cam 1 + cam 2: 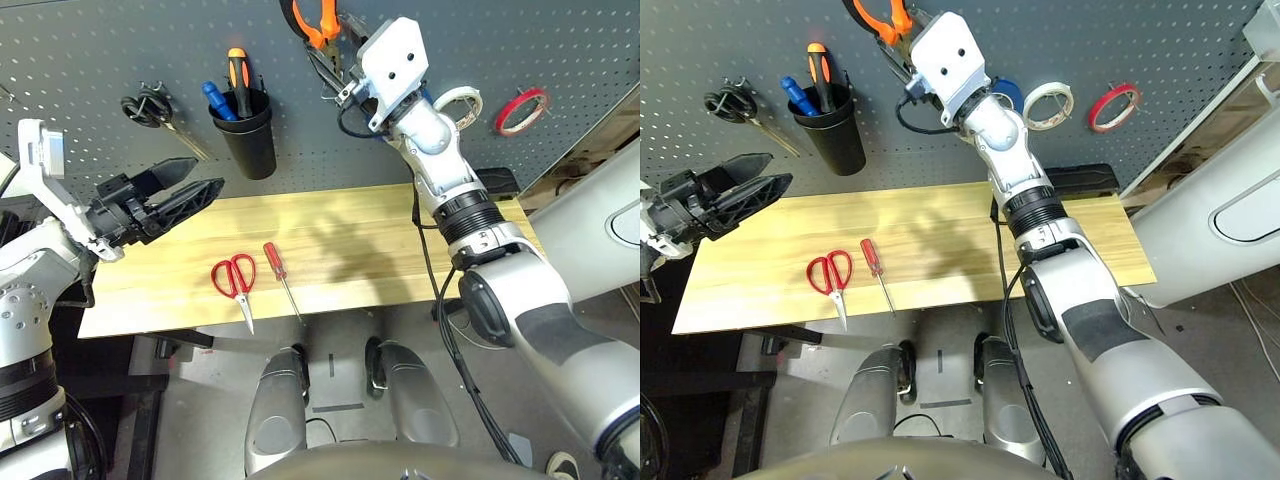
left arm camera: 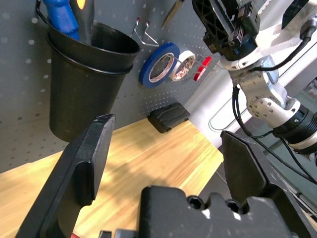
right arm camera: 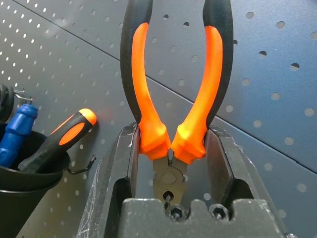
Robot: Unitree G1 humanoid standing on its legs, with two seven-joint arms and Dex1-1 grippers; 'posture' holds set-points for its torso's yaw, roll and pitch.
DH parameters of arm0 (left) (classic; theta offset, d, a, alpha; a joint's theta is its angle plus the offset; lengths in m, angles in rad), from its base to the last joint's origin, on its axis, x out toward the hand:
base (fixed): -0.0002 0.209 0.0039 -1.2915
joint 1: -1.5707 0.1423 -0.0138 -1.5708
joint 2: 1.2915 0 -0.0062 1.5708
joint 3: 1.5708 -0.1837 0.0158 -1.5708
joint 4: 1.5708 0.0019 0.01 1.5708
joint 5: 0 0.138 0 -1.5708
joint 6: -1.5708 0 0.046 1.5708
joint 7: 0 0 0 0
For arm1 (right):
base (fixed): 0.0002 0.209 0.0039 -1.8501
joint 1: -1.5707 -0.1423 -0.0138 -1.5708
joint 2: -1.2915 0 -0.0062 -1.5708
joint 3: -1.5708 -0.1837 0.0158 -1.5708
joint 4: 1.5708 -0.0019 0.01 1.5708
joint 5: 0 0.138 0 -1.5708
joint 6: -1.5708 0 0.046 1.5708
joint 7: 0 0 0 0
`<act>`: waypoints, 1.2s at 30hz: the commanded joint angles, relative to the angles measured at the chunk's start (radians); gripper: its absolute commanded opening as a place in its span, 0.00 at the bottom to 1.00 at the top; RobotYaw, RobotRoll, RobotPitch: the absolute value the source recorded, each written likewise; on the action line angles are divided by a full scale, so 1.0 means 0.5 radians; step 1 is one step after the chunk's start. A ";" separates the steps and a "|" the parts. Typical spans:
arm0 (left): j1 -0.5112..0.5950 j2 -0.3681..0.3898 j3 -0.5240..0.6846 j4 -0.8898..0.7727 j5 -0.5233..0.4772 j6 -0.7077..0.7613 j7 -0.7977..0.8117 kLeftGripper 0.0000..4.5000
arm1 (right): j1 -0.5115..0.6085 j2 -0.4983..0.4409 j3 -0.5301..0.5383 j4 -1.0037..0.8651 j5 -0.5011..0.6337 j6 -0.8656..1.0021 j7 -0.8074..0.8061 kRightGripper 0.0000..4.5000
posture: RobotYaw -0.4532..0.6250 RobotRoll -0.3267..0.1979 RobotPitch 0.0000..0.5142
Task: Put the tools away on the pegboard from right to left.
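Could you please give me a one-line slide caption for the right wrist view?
Right gripper fingers clamp the orange-and-black-handled pliers, handles up against the pegboard.

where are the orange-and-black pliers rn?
Head views: the orange-and-black-handled pliers are clamped in the right gripper, held up against the dark grey pegboard, right of the black cup.

Black cup (image 1: 246, 130) hung on board, holding blue-handled tool (image 1: 217, 100) and orange-and-black-handled screwdriver (image 1: 238, 78). Black-handled scissors (image 1: 150, 108) hang beside it. Blue tape roll (image 2: 159, 64), white tape roll (image 1: 1049, 105) side by side.
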 commanded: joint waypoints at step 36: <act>0.043 -0.146 -0.246 -0.136 -0.026 -0.028 0.130 1.00 | 0.154 -0.163 -0.151 -0.688 0.495 0.419 0.356 1.00 | 0.42 0.62 0.28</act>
